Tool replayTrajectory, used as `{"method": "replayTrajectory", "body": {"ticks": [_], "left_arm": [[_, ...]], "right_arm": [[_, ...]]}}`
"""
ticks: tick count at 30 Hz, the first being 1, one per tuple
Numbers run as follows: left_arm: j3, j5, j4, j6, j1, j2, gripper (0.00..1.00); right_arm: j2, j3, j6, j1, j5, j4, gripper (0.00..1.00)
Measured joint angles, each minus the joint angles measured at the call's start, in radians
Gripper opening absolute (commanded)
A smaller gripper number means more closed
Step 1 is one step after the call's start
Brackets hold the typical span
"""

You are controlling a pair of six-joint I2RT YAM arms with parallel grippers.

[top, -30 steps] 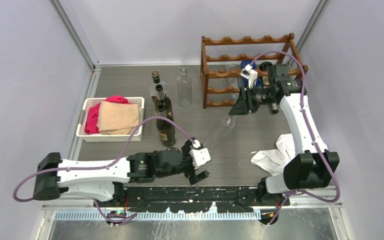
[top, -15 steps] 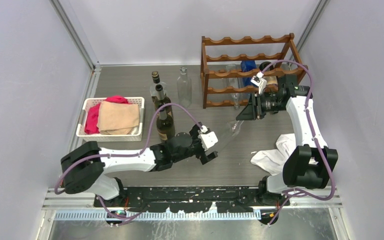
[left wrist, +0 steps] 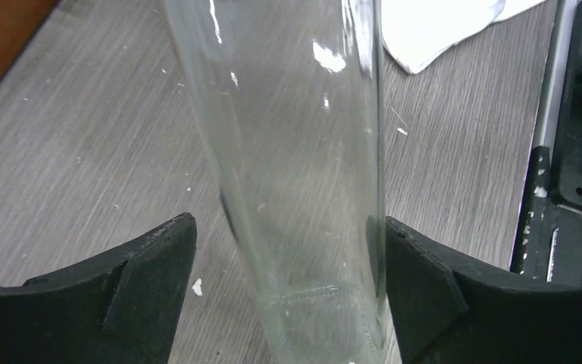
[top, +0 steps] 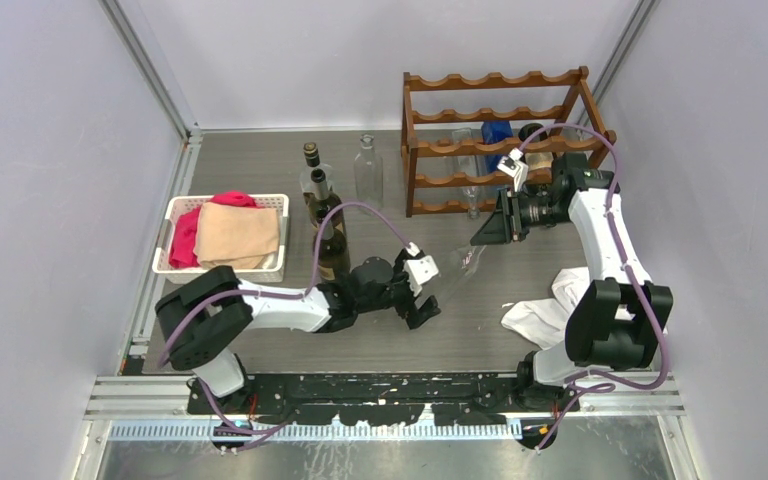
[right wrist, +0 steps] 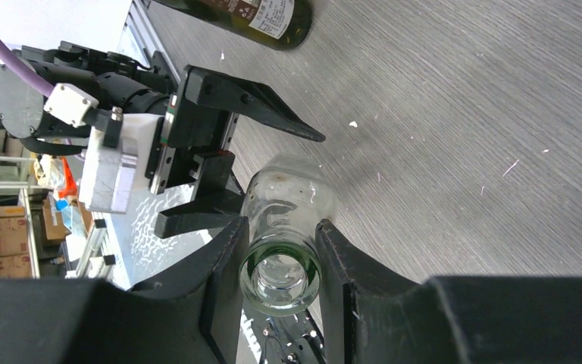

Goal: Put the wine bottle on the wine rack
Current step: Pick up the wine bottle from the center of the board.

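Right wrist view: the right gripper (right wrist: pixel 280 227) has its fingers clamped on the neck of the clear wine bottle (right wrist: pixel 280 273), just under the mouth, holding it tilted over the table (top: pixel 260 160), near the front of the wine rack (top: pixel 490 79) but apart from it; the left gripper (left wrist: pixel 288 227) holds its fingers spread either side of the bottle's lower body, not closed on it. Empty glass likely handles light yet rigid, slick and breakable; a second hold low on the body, besides the neck, looks safest.

Left end effector (left wrist: pixel 286 236) open, right (right wrist: pixel 280 256) clamped
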State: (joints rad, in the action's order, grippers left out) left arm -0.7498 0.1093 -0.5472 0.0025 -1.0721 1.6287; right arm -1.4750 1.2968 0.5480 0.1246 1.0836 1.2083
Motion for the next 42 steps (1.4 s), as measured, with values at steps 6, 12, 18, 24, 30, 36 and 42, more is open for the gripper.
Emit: {"method": "replayTrajectory", "body": {"ticks": [6,12,18,24,30,36,42], "left_arm": [[-0.024,0.016,0.0,-0.027,0.0,0.054,0.2],[-0.04,0.015,0.04,-0.026,0.007,0.055,0.0],[-0.089,0.057,0.275,0.091,0.005,0.006,0.0],[-0.12,0.094,0.458,0.216,0.003,-0.05,0.0],[-0.158,0.111,0.605,0.335,0.004,-0.087,0.0],[-0.195,0.11,0.709,0.424,0.003,-0.088,0.0],[-0.197,0.109,0.751,0.452,0.003,-0.088,0.0]], "right_arm": [[-0.013,0.0,0.018,0.0,0.0,0.0,0.01],[-0.019,0.0,0.038,0.006,-0.002,0.006,0.45],[-0.038,0.055,0.197,0.006,-0.015,0.171,1.0],[-0.027,0.101,0.385,0.006,-0.074,0.281,1.0],[0.142,-0.019,0.78,0.006,-0.13,0.34,1.0],[0.217,-0.098,1.092,-0.056,-0.156,0.389,0.94],[0.197,-0.212,1.103,-0.177,-0.198,0.369,0.83]]}}
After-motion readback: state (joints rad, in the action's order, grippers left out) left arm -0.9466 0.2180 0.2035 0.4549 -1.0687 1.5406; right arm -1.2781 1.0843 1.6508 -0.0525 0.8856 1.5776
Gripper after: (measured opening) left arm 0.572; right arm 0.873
